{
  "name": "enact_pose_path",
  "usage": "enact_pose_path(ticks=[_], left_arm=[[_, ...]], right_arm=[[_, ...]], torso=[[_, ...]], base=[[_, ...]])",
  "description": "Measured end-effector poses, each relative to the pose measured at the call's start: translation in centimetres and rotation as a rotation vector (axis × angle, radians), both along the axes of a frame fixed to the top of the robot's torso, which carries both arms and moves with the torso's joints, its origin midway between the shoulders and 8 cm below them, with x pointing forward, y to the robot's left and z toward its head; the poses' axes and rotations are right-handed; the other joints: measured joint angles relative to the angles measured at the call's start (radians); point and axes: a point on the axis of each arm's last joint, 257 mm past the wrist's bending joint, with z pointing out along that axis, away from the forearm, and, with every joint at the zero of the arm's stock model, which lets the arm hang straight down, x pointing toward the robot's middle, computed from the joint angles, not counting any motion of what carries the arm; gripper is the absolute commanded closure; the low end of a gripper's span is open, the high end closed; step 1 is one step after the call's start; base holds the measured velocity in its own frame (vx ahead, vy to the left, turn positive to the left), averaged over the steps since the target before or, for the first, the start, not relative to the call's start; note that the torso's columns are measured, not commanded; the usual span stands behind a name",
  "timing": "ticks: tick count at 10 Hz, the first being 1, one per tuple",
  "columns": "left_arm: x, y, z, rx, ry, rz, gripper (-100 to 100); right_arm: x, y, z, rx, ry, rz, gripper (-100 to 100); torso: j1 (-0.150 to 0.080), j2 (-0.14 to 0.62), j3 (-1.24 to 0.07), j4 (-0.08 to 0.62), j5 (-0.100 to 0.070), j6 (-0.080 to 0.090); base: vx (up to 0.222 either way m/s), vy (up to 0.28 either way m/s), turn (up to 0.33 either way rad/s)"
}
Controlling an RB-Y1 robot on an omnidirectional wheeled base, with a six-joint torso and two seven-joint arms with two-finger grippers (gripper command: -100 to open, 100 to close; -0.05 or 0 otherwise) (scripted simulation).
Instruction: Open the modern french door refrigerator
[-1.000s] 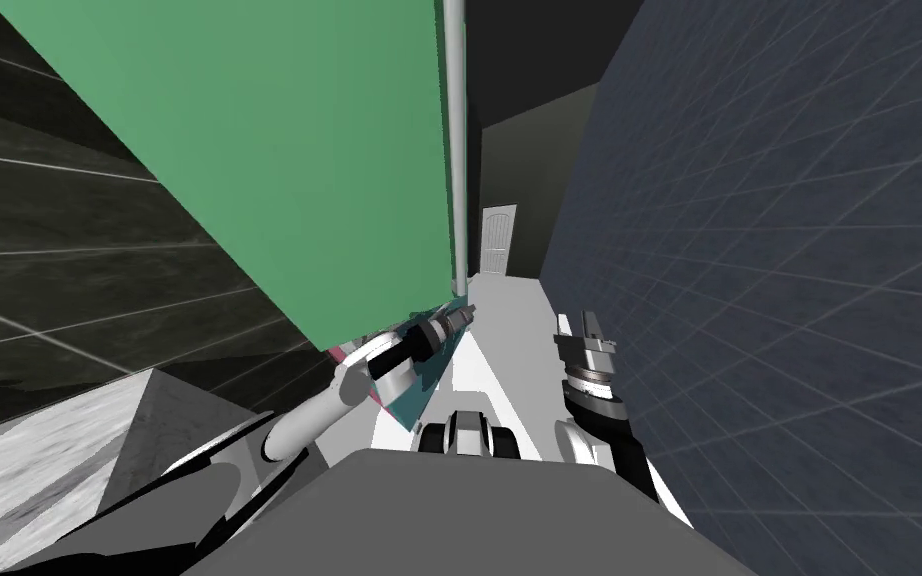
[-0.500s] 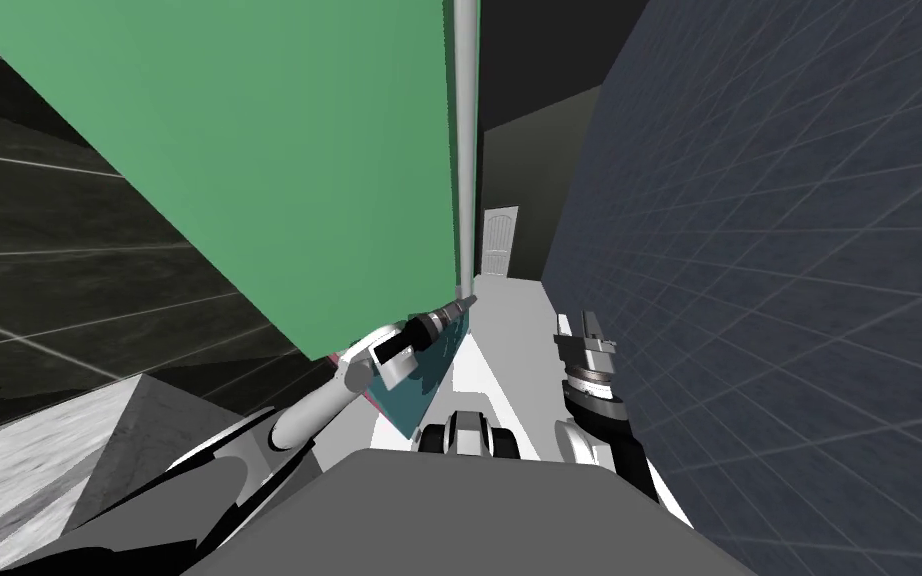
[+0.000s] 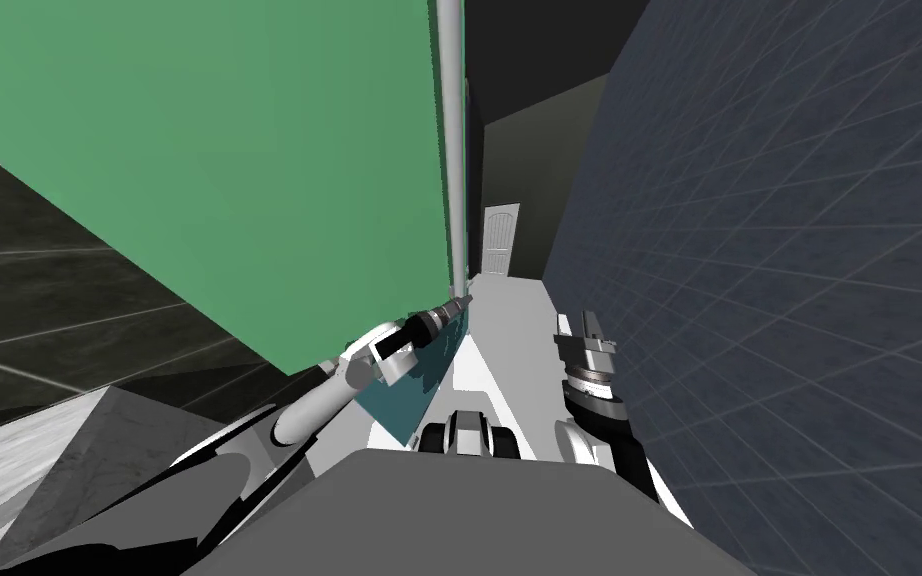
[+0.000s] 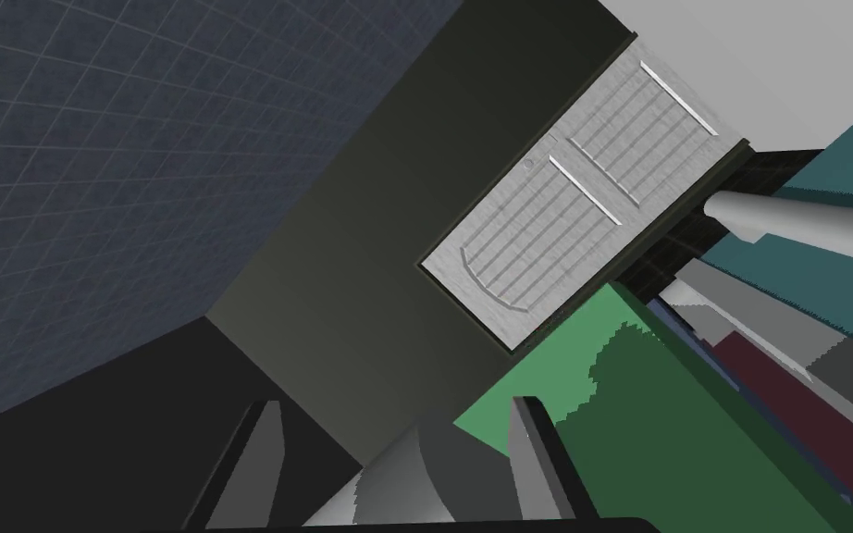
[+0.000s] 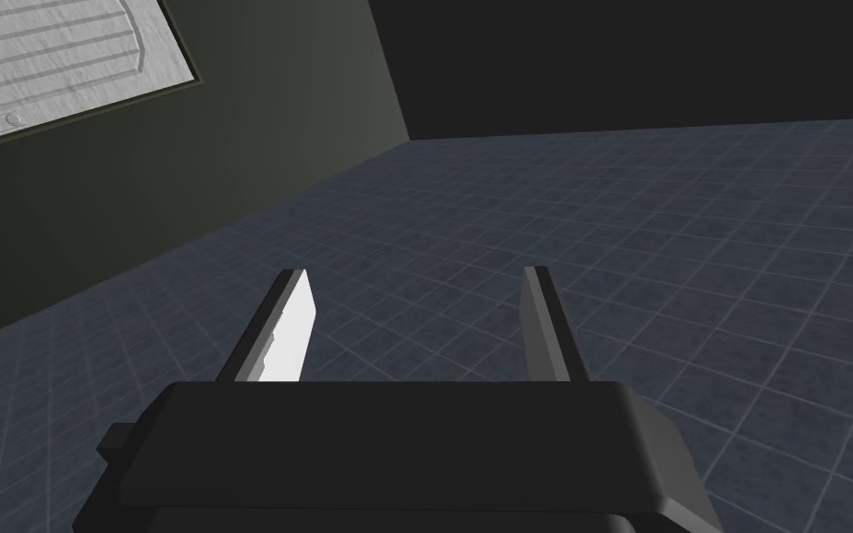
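While the tall flat green refrigerator door (image 3: 249,170), left of its long round grey handle bar (image 3: 454,150), looks swung partly out, you are not done: by the look of it, more pulling is left. Your left gripper (image 3: 461,303) sits at that bar's lower end, fingers (image 4: 537,453) spread, the bar between them, close against one blade, unclamped. Right of the bar, well apart, your right gripper (image 3: 579,328) hangs spread, holding nothing.
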Motion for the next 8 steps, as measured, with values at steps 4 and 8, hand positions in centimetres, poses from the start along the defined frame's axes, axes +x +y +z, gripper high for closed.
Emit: enact_pose_path(ticks=[4,8], left_arm=[[-2.6,-2.5,-0.5,0.010,0.015,-0.079,100],[-4.9,-4.0,-0.8,0.012,0.022,-0.132,100]], right_arm=[[0.0,0.0,0.0,0.000,0.000,0.000,0],[0.0,0.0,0.0,0.000,0.000,0.000,0]], torso=[[-0.003,0.013,0.007,0.009,-0.001,-0.001],[0.000,0.008,0.003,0.009,0.000,0.000]], base=[[-0.088,0.076,-0.112],[-0.068,0.048,-0.077]])
